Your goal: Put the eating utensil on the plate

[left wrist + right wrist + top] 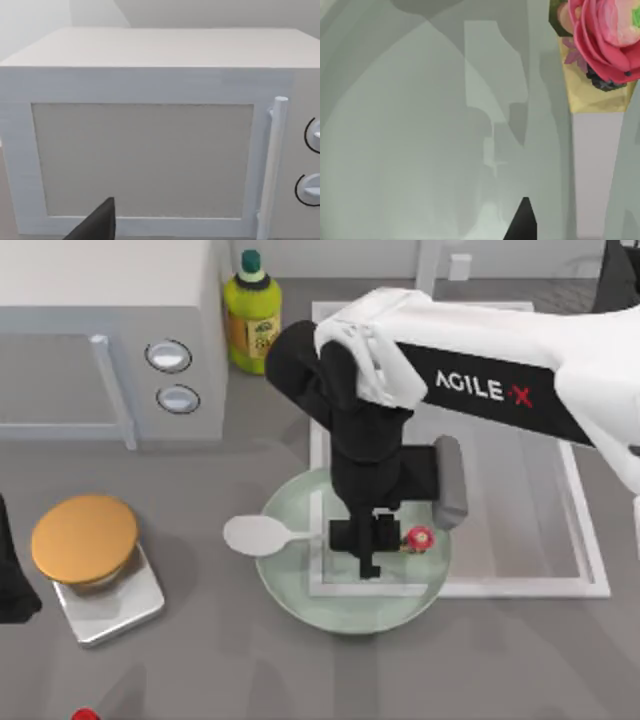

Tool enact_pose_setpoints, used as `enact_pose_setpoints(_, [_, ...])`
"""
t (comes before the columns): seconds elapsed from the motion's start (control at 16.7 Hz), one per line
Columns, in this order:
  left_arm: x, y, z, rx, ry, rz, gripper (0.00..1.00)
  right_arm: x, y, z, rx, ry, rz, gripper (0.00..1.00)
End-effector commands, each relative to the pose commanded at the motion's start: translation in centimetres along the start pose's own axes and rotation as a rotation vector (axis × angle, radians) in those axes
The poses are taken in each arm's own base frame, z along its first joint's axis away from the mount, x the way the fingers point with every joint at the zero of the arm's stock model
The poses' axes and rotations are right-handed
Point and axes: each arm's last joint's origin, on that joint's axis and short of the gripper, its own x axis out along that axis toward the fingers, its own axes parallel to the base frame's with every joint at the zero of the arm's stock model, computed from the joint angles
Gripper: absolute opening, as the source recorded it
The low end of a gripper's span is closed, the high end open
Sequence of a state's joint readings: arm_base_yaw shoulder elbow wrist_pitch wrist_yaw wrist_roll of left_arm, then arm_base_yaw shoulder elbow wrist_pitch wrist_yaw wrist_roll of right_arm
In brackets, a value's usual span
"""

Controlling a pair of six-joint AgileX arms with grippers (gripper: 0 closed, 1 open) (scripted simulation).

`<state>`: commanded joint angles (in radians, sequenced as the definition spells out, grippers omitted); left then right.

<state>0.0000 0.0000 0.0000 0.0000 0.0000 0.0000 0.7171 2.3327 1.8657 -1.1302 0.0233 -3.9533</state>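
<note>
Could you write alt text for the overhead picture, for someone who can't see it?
Seen from above, the right gripper hangs over a pale green plate, above the handle of a white spoon whose bowl juts past the plate's left rim and whose pink knob end lies inside. A microwave, a green bottle and an orange disc stand around.

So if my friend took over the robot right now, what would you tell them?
Right gripper: low over the plate, straddling the spoon's handle; whether the fingers are open or shut is hidden from view.
Left arm: parked at the table's left edge, facing the microwave.
Spoon: handle and flower knob lie across the plate; the bowl sticks out past the plate's left rim.
Done: spoon brought onto the plate.
Left: make sure it is let go, then lift the right arm away.
</note>
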Motion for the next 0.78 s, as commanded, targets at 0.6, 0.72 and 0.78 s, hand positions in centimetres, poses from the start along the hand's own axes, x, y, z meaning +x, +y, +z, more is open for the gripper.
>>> enact_pose_setpoints(0.6, [0.00, 0.00, 0.00, 0.000, 0.000, 0.000, 1.00, 0.00, 0.00, 0.00, 0.000, 0.000, 0.000, 1.00])
enact_pose_setpoints(0.72, [0.00, 0.00, 0.00, 0.000, 0.000, 0.000, 1.00, 0.00, 0.00, 0.00, 0.000, 0.000, 0.000, 1.00])
enact_pose_setpoints(0.78, [0.00, 0.00, 0.00, 0.000, 0.000, 0.000, 1.00, 0.00, 0.00, 0.00, 0.000, 0.000, 0.000, 1.00])
